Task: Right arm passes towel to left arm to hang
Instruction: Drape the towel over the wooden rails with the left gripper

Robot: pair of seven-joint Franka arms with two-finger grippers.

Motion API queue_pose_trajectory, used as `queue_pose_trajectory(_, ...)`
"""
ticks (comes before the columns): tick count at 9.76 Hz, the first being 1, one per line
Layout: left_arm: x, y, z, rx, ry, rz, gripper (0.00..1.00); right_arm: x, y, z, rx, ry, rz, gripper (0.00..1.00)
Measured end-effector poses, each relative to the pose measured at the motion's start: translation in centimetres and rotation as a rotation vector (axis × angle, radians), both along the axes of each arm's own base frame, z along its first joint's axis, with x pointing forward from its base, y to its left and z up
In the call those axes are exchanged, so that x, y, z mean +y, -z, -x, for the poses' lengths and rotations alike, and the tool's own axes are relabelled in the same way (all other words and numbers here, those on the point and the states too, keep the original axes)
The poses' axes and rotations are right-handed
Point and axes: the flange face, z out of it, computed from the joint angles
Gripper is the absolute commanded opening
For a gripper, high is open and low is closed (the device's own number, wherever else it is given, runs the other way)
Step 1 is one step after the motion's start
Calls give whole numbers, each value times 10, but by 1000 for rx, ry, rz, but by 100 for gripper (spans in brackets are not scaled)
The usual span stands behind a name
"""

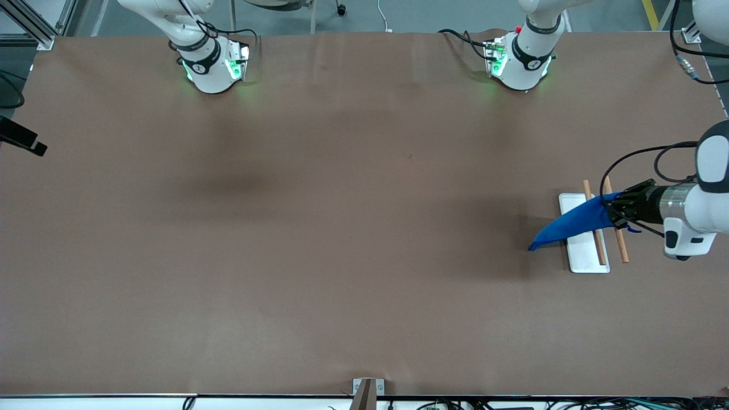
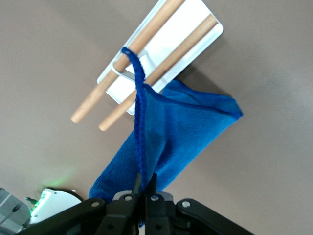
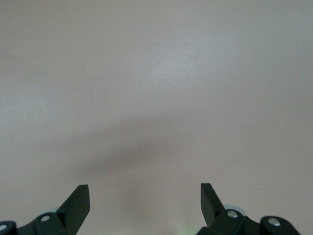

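Holding the towel (image 1: 572, 226) pinched by one edge, my left gripper (image 1: 618, 209) hovers over the rack (image 1: 586, 259). The cloth trails from the jaws across both wooden rods (image 2: 146, 44). My right gripper (image 3: 145, 198) waits, fingers spread, above bare table (image 1: 319, 228).

Bright, even overhead light; soft shadows on the table (image 1: 342, 228); right wrist view perhaps hazy.

Brown table (image 1: 342, 228) – matte, evenly lit (soft shadows), grey floor (image 1: 427, 14)
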Motion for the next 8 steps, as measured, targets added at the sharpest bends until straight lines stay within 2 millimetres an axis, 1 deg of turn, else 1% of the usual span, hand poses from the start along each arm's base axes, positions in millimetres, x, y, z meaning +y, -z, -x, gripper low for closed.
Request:
queue_pose_trajectory(1, 7, -4, 6, 26, 1, 5, 0, 1, -2, 0, -5, -6, 3, 100)
queue_pose_trajectory(3, 7, -24, 17, 46, 8, 1, 0, 3, -5, 0, -9, -10, 4, 100)
queue_pose_trajectory(4, 15, -29, 20, 41, 20, 9, 0, 3, -5, 0, -8, -11, 5, 100)
queue_pose_trajectory(5, 34, -28, 23, 38, 34, 30, 0, 3, -5, 0, -8, -12, 5, 100)
queue_pose_trajectory(6, 58, -22, 25, 33, 38, 50, 0, 3, -5, 0, -8, -13, 5, 100)
queue_pose_trajectory(7, 71, -15, 24, 17, 44, 63, 0, 3, -5, 0, -8, -14, 5, 100)
queue_pose_trajectory(8, 73, -8, 19, -6, 58, 70, 0, 3, -5, 0, -8, -14, 5, 100)
